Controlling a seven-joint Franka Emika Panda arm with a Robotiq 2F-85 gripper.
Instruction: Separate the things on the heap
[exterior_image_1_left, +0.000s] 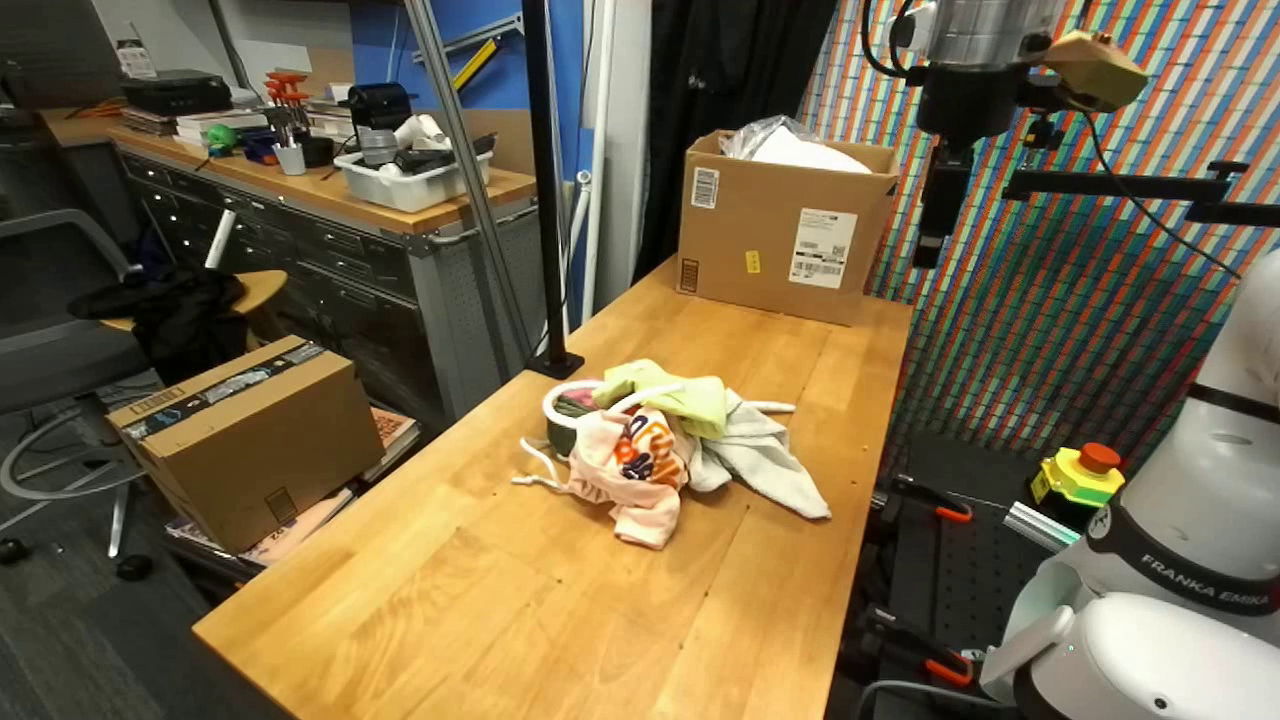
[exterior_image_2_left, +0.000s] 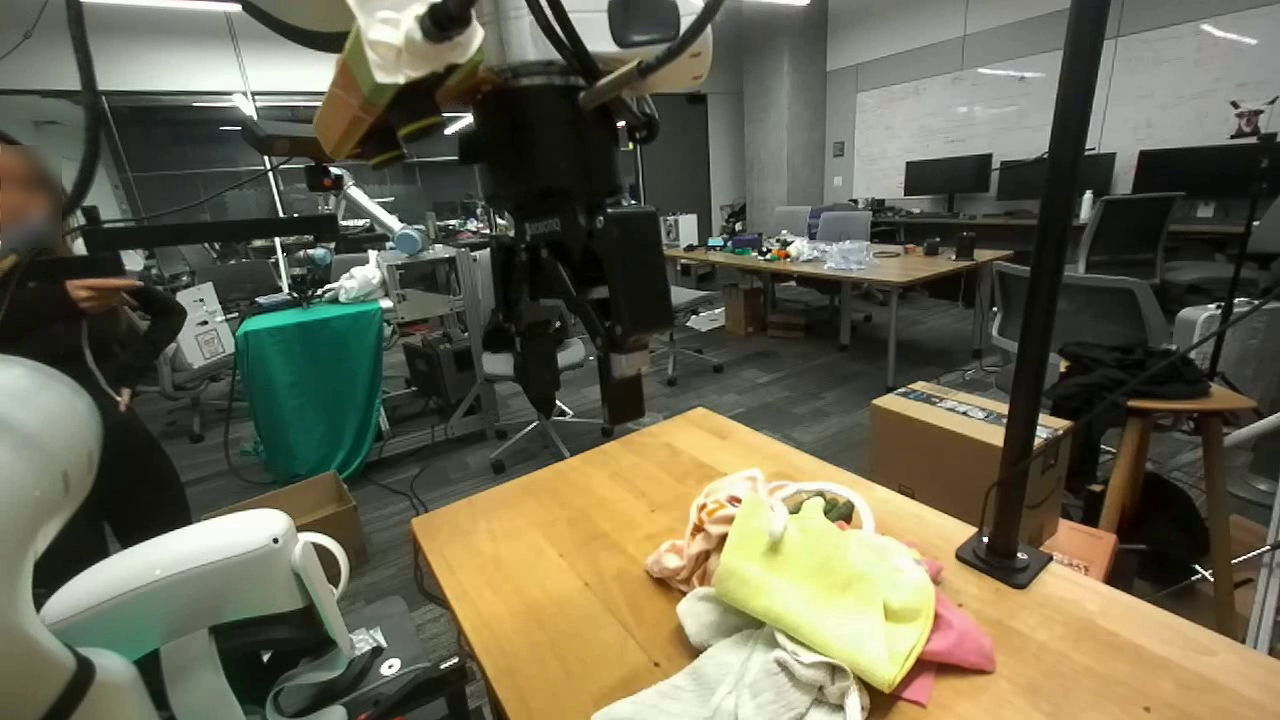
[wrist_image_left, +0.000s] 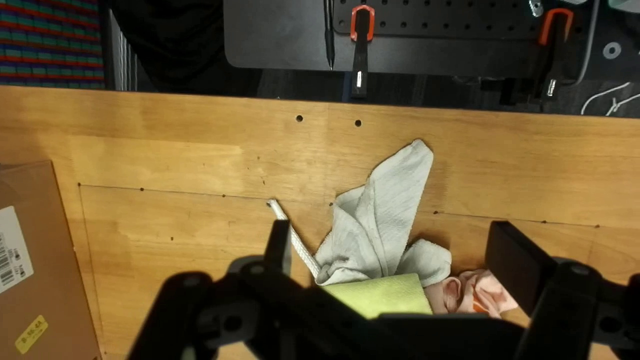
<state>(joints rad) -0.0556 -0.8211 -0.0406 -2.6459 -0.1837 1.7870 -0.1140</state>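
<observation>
- Condition of the tool (exterior_image_2_left: 582, 398): released, jaws spread wide, nothing gripped. I find it hanging above the desk (exterior_image_1_left: 450, 600), well apart from the heap (exterior_image_1_left: 670, 440).
- Location of the heap: on the desk, its pieces overlapping; in an exterior view it lies toward 8 o'clock from the tool.
- Governing relation, wrist view: the white cloth (wrist_image_left: 385, 220) appears between the jaws. Its long axis runs from 7 o'clock to a free tip at 1 o'clock. The jaws face each other along the 9-to-3 line, so in my judgement they would close across its narrow width with little rotation.
- Adjoining pieces: yellow-green cloth (wrist_image_left: 377, 296) at 6 o'clock, over the white cloth's inner end; peach cloth (wrist_image_left: 487, 290) at 4 o'clock, near the 3 o'clock jaw.
- Hazard, judged: the white cord (wrist_image_left: 302, 251), free end toward 11 o'clock, shows just beside the 9 o'clock jaw and could be caught on descent.
- Recommendation: I would lower toward the free tip, then draw the cloth off toward 1 o'clock, away from the overlap.
</observation>
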